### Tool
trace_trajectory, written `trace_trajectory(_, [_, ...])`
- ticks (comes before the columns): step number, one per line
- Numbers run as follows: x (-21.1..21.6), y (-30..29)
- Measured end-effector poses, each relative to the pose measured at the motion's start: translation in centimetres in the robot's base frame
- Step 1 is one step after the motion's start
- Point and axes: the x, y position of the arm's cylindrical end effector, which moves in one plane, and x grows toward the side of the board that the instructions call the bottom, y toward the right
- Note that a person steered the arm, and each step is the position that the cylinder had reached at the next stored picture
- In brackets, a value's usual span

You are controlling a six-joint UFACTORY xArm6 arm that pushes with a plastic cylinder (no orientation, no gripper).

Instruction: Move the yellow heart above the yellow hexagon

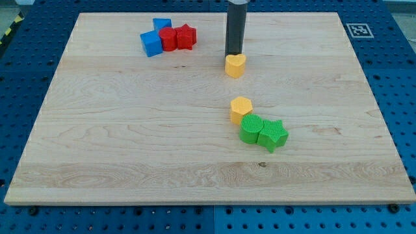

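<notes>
Straight dark grey rod, round in section, smooth and matte, faint lighter sheen seen along one side, upper end cut off by the view's top, my tip (pixel 233 55) plain and blunt

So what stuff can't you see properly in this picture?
- My tip: its very end sits right behind the yellow heart, so I cannot tell if they touch.
- The arm above the rod: cut off by the view's top edge.
- The rear blue block: partly hidden by the front blue block and the red blocks, so its shape is unclear.
- The yellow hexagon: its lower side is tight against the green blocks.
</notes>
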Motion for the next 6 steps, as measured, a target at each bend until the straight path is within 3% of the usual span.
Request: trace_trajectory(6, [10.8, 0.0])
